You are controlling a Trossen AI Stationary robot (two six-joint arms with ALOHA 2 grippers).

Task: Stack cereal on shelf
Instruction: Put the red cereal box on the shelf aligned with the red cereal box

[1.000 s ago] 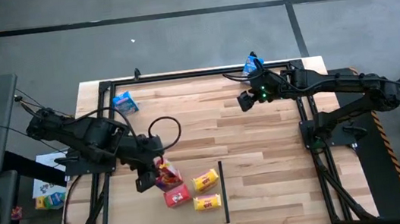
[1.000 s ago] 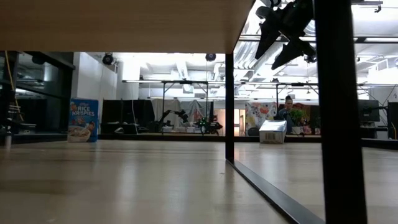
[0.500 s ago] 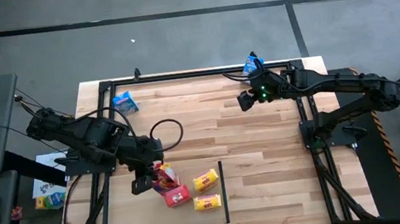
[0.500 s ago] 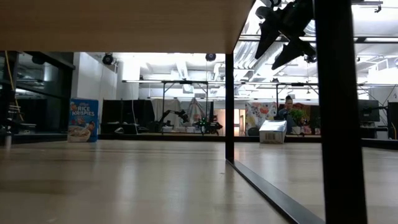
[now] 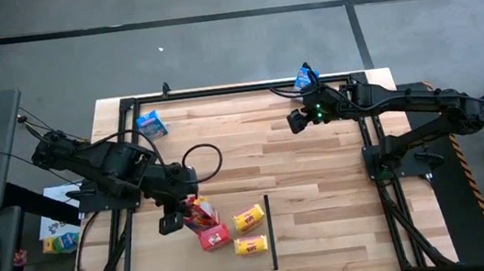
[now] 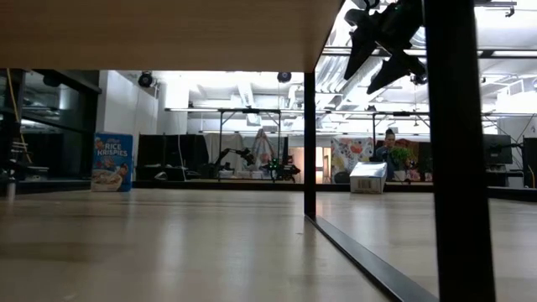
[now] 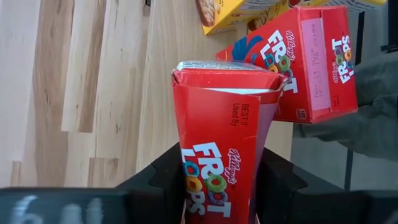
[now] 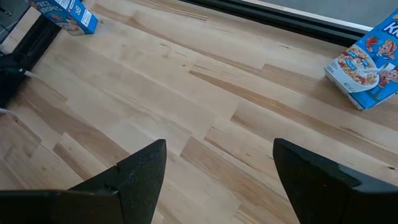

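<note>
My left gripper (image 5: 181,215) is shut on a red cereal carton (image 7: 224,143) near the table's near-left part. A second red carton (image 5: 215,238) lies flat just on the near side of it, with two yellow cartons (image 5: 248,218) (image 5: 251,244) on the table to its right. One blue carton (image 5: 152,123) lies at the far left. The other blue carton (image 5: 306,78) lies at the far edge by the right arm. My right gripper (image 5: 296,121) hovers open over the far-right part of the table, above bare wood. My left gripper pinches the red carton between its two fingers (image 7: 165,180), one on each opposite side, at the carton's end nearest the wrist (image 7: 217,199). It comes from the table's left, with the carton lying along the fingers. The carton's sides narrow in between the fingers, and its far end (image 7: 227,67) sticks out free.
A black frame (image 5: 218,91) runs around the table, with a post (image 6: 310,143) and a wooden shelf board (image 6: 159,33) above. A thin black bar (image 5: 271,234) lies on the wood right of the yellow cartons. The middle of the table is bare wood.
My left gripper has shifted slightly toward the table's left edge, carrying the red carton with it, and the carton has turned a little in the high view. The right arm has kept still.
</note>
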